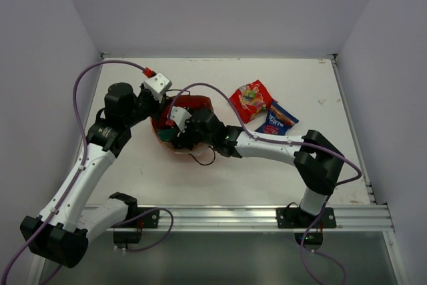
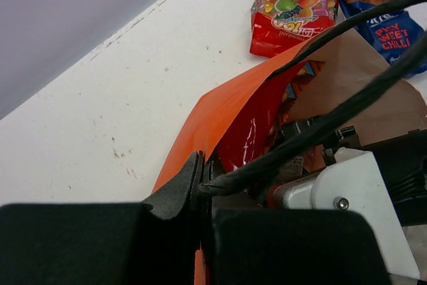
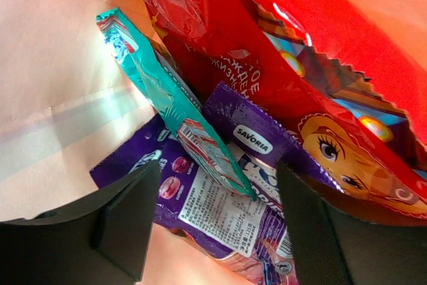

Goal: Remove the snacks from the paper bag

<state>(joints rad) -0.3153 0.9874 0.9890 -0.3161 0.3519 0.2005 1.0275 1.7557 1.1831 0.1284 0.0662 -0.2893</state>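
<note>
The orange paper bag (image 1: 193, 106) stands upright left of mid-table. My left gripper (image 1: 160, 111) is shut on the bag's orange edge (image 2: 220, 111) and a dark handle (image 2: 293, 145), holding the mouth up. My right gripper (image 1: 170, 131) is inside the bag, open, its fingers (image 3: 127, 218) on either side of a purple packet (image 3: 227, 211) without closing on it. A teal-white packet (image 3: 167, 105) lies across the purple one, and a red packet with a cartoon face (image 3: 287, 78) lies above them. A red candy-print packet (image 1: 251, 98) and a blue packet (image 1: 275, 119) lie on the table right of the bag.
The bag's other handle loop (image 1: 203, 158) lies on the table in front of the bag. The table's raised edges and grey walls close in the left, back and right. The right arm's wrist (image 2: 347, 198) fills the bag's mouth in the left wrist view.
</note>
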